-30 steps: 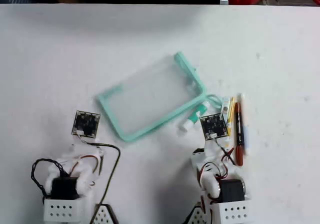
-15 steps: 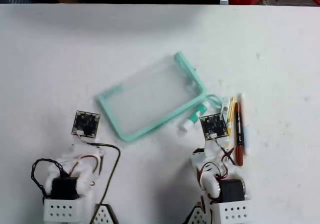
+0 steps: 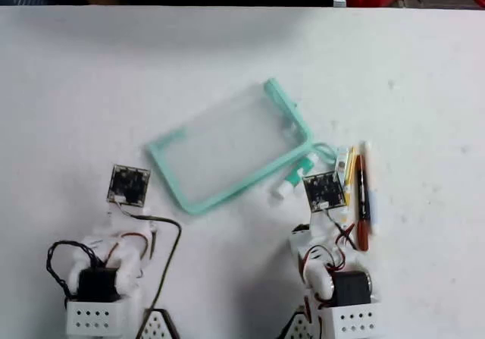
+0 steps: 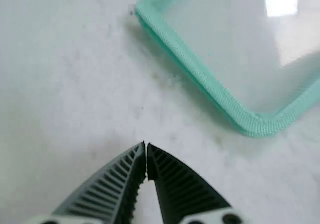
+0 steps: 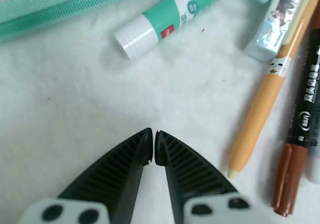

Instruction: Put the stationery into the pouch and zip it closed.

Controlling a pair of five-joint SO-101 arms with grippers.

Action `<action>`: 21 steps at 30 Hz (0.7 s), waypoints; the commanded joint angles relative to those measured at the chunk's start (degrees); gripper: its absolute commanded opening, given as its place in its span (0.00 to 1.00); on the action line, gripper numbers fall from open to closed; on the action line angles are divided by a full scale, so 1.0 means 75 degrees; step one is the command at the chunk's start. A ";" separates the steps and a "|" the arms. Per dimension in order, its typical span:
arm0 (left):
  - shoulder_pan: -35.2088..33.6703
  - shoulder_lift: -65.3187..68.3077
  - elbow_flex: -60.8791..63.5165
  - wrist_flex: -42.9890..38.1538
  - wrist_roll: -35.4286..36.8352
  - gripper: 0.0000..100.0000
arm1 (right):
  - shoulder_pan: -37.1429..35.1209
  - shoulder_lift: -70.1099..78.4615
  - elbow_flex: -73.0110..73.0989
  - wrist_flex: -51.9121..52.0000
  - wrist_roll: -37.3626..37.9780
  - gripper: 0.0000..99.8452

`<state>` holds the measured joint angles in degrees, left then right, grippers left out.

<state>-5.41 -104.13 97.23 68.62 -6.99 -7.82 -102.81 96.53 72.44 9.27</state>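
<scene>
The ribbed left tool (image 4: 146, 156) and right tool (image 5: 154, 146) are pinched shut near the clear pouch (image 4: 235, 43) (woven teal edging).

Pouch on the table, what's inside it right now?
The clear pouch lets the white table show through; no stationery is inside. The glue stick lies outside by its green edge. Nothing covers its panel.

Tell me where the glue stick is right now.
In the high view the glue stick lies right of centre, between the near green edge of the pouch and the orange pen.
</scene>
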 commanded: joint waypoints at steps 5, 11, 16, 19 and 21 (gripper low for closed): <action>0.0123 -0.0053 -0.0035 -0.2462 -0.0070 0.02 | -0.0029 -0.0029 0.0047 -0.0006 -0.0059 0.02; 0.0744 -0.0053 -0.0035 -0.6318 -0.0059 0.02 | -0.0029 -0.0029 0.0047 -0.0006 -0.0012 0.02; 0.2081 -0.0053 -0.0035 -0.8135 -0.0059 0.02 | -0.0029 -0.0041 0.0047 -0.0018 -0.0012 0.02; 0.3053 -0.0053 -0.0035 -0.8533 -0.0059 0.02 | -0.0029 -0.0041 0.0047 -0.0018 -0.0012 0.02; 0.3440 -0.0053 -0.0035 -0.8088 -0.0082 0.02 | -0.0029 -0.0041 0.0047 -0.0018 -0.0023 0.02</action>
<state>13.23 -104.13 97.23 7.69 -6.99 -7.82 -102.81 96.53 72.44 9.27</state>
